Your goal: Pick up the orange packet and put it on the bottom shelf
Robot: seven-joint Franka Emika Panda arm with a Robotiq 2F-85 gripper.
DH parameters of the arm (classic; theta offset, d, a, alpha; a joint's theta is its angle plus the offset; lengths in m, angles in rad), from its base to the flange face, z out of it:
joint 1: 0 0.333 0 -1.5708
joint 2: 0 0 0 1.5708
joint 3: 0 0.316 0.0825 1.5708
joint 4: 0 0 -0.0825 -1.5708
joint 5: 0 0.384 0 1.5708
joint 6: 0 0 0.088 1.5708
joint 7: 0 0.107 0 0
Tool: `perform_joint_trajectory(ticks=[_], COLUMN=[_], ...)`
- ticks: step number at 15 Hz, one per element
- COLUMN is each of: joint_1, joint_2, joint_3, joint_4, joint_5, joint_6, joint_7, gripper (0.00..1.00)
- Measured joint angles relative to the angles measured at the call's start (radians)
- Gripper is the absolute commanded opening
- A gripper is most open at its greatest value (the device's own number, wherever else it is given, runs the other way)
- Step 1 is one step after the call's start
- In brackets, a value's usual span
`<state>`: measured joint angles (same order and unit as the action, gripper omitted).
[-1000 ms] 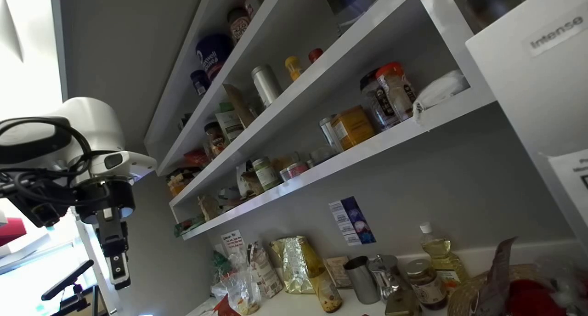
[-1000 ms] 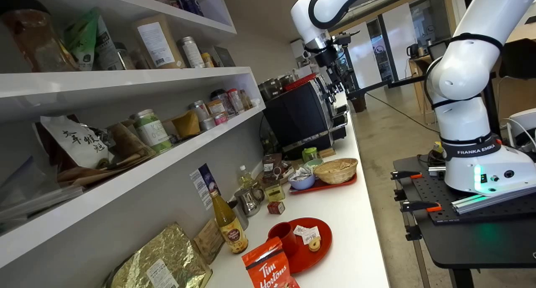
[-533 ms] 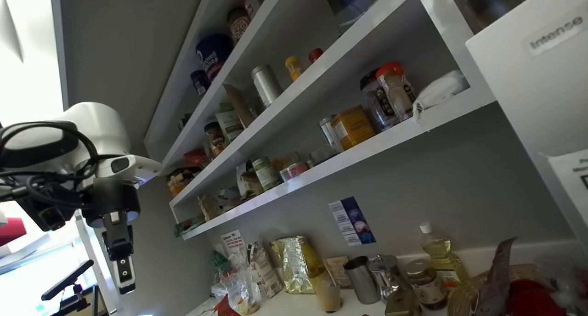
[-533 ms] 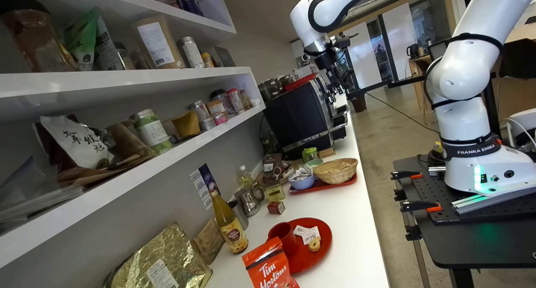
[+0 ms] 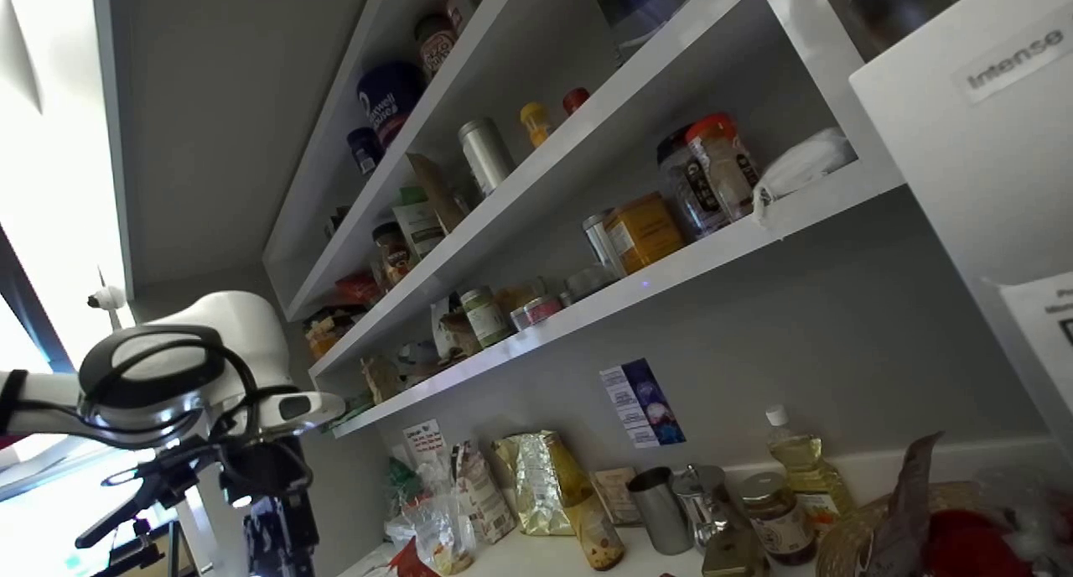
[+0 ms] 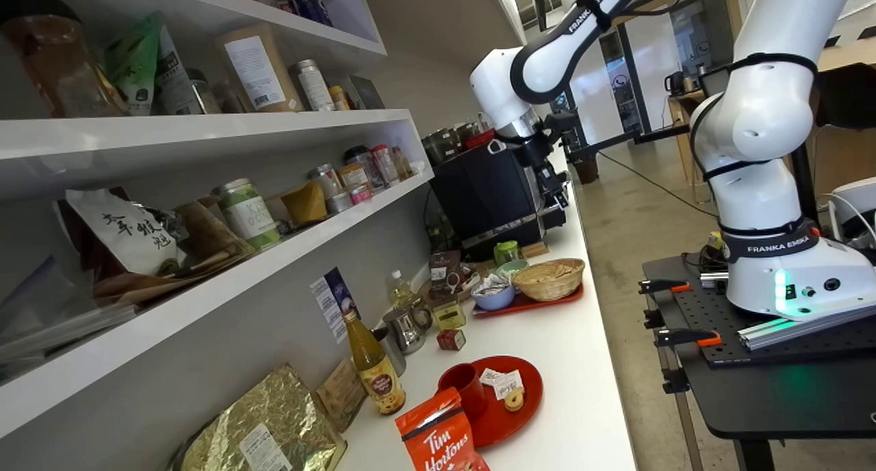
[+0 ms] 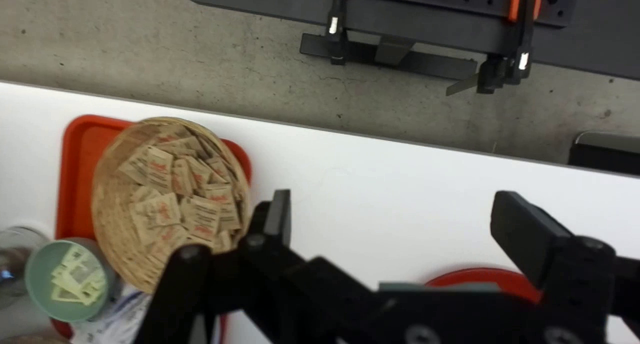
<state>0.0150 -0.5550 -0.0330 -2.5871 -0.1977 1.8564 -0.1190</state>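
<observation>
One long white counter [image 6: 578, 389] stretched beneath the gripper [image 7: 392, 216], whose fingers we saw spread wide with nothing held between them. Off to one side of the gripper ran the bottom shelf [image 6: 205, 298], a thick white board well apart from it. In the wrist view, a wicker basket [image 7: 112, 224] sat left of the fingers, and part of a red plate [image 7: 505, 279] showed below right, partly hidden by the gripper. Past that plate, well apart from the gripper and lower, an exterior view showed us the orange packet [image 6: 438, 426], not yet picked. We feared two mishaps: fingers set that wide could knock the red mug [image 6: 465, 389] just beside the packet on the gripper's side, and a shallow pinch could let the glossy pouch slip. Its lettered front faced us there; its top pointed up, its long axis looking roughly upright, though the view cut off its base.
</observation>
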Motion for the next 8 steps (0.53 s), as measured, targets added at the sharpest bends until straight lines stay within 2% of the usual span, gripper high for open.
perform_joint_trajectory(ticks=[4, 8], joint_1=[0.13, 0.256], joint_2=[0.08, 0.172], joint_3=[0.082, 0.167], joint_4=[-0.108, -0.13], joint_5=[0.104, 0.221], joint_6=[0.137, 0.254], joint_7=[-0.002, -0.003], gripper=[1.0, 1.0])
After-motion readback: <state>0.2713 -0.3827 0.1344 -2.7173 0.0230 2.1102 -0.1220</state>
